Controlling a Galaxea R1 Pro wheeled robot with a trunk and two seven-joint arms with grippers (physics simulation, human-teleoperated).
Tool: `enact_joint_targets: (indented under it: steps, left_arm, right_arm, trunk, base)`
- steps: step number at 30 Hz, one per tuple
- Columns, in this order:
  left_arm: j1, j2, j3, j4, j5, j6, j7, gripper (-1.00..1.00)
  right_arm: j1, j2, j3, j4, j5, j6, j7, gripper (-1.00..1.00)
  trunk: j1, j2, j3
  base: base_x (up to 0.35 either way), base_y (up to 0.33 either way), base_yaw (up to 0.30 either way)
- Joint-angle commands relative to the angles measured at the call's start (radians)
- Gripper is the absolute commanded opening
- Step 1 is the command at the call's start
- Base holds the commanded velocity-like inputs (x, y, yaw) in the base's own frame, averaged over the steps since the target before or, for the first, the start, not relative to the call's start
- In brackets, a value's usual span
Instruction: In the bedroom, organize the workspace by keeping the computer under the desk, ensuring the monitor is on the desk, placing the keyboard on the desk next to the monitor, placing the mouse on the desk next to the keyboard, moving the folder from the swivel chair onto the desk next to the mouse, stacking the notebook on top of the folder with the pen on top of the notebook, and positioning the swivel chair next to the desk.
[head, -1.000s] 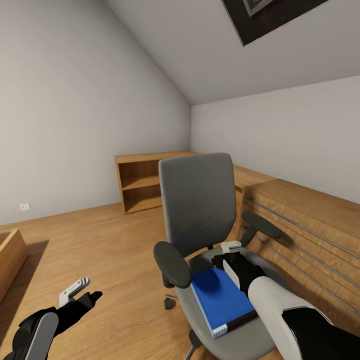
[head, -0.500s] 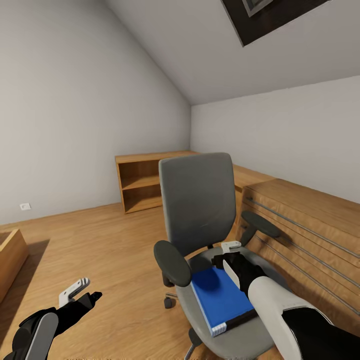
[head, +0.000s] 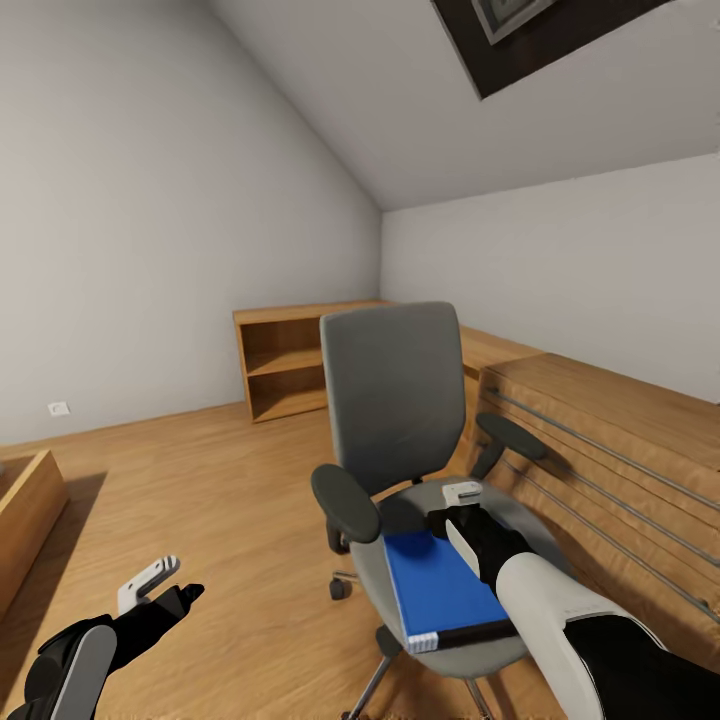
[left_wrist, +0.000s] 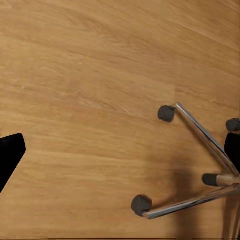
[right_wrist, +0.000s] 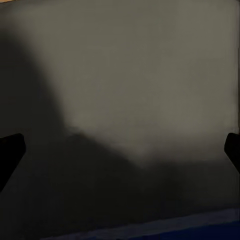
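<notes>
Though near: folder (head: 437, 590) below R pincer (head: 462, 508)

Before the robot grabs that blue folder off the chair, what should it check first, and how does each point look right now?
1. Folder lies flat on the chair seat: ok.
2. Nothing stacked on the folder: ok.
3. Right gripper open: ok, fingertips sit wide apart in its wrist view.
4. Right gripper around the folder's edge: not ok, it hangs above the far end, facing the seat.
5. Left gripper out of the way: ok, over bare floor.
6. Desk to carry it to: cannot tell.
</notes>
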Motion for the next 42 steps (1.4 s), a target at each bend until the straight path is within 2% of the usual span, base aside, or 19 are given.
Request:
enact_joint_targets:
  steps: [1,24,42]
  left_arm:
    - [-0.001,0.0,0.0,-0.001,0.01,0.003,0.009,1.0]
    - [-0.001,0.0,0.0,-0.001,0.012,0.004,0.009,1.0]
    - [-0.001,0.0,0.0,0.002,0.013,0.003,0.009,1.0]
  right_arm:
    - [0.0,0.0,0.006,-0.002,0.003,0.008,-0.003,1.0]
    - [0.0,0.0,0.006,-0.002,0.003,0.008,-0.003,1.0]
    - [0.0,0.001,0.006,-0.002,0.003,0.008,-0.007,1.0]
  trunk:
    - [-0.001,-0.001,-0.001]
    - [-0.001,-0.001,-0.001]
    - [-0.001,-0.001,-0.001]
  base:
    - [-0.207,0.0,0.0]
    - [-0.172,0.0,0.0]
    - [-0.017,0.0,0.0]
